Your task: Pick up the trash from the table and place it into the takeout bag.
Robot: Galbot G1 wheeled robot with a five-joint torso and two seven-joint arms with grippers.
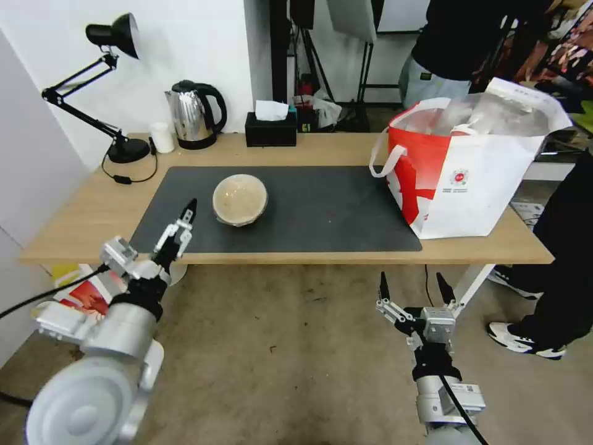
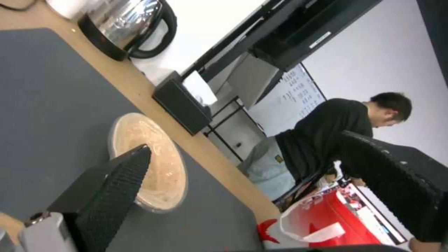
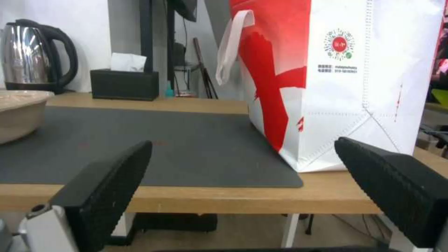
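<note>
The takeout bag [image 3: 355,87] bears a small red logo, its print illegible.

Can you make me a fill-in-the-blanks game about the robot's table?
1. The beige paper bowl sits on the dark ____.
2. The takeout bag has a red side and ____ handles.
3. The left tool hovers nearest the ____.
4. The right tool waits open, higher than the ____.

Answers: mat, white, bowl, table

table [image 1: 92,216] | mat [image 1: 321,210]: paper bowl [image 1: 239,199] | right: takeout bag [image 1: 469,185] | rear: lamp [image 1: 117,145], kettle [image 1: 194,114], tissue box [image 1: 270,128]
</note>
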